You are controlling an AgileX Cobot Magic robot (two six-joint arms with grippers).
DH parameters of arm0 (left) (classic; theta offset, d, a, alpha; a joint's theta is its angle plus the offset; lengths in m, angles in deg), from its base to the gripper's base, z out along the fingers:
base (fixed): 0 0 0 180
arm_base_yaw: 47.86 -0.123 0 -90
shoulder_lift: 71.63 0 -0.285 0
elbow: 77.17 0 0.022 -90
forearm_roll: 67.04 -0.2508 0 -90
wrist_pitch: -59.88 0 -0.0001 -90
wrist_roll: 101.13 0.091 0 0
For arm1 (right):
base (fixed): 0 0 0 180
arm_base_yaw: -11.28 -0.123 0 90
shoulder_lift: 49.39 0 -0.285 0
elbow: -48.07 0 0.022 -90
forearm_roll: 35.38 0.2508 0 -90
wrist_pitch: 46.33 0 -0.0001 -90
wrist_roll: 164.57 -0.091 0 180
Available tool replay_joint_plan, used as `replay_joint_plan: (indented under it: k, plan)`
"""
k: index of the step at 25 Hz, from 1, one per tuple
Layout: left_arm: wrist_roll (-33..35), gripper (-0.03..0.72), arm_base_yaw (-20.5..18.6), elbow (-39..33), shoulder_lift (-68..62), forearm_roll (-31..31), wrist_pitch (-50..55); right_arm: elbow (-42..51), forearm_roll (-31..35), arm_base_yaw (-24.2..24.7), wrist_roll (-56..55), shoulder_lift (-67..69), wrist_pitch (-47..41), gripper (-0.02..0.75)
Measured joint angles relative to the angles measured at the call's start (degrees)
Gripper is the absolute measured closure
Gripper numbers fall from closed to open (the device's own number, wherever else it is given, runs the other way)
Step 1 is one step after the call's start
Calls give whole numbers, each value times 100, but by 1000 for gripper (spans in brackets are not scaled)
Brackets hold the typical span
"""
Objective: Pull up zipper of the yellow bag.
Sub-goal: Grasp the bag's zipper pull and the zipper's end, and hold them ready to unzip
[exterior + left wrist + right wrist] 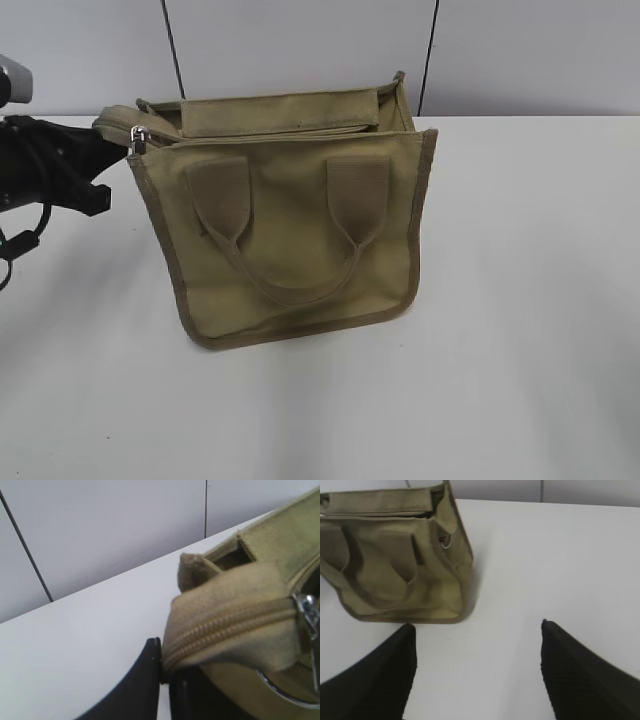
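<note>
1. Upright, standing on the white table [520,300]: squarish khaki canvas bag [290,230] with darker trim, looking soft, light, likely sagging under a pull.
2. Sitting at that bag's top left corner: small shiny silver zipper pull [137,136], slippery, needing a pinch.
3. Pinching the bag's zipper-end fabric: left gripper [161,672], closed.
4. Hovering well clear of the bag's front: right gripper [477,645], gaping, holding nothing.
</note>
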Motion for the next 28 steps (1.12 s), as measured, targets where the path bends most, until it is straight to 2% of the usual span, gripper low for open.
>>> replay_joint_plan:
  k: [3, 6, 9, 10, 15, 20, 24, 28]
  plan:
    - [-157, 680, 0, 135, 95, -49, 249, -522, 690, 0, 894, 1105, 5, 174]
    - [-254, 680, 0, 259, 115, -87, 372, -1074, 986, -81, 1246, 2234, 75, 174]
    - [-270, 680, -6, 359, 120, -135, 431, -1494, 991, -579, 1305, 2978, 398, 174]
    - [-270, 680, -6, 392, 120, -146, 466, -1675, 983, -927, 1268, 3279, 598, 174]
    - [-272, 680, -6, 510, 120, -212, 684, -2479, 579, -2395, 261, 4653, 1398, 174]
    - [-272, 680, -6, 530, 120, -218, 708, -3740, 20, -3505, -689, 6229, 1487, 174]
    - [-272, 680, -93, 536, 120, -424, 656, -4934, -121, -3960, -1376, 7292, 1104, 228]
    - [-272, 680, -364, 543, 120, -591, 439, -6045, -127, -4131, -1910, 8129, 438, 310]
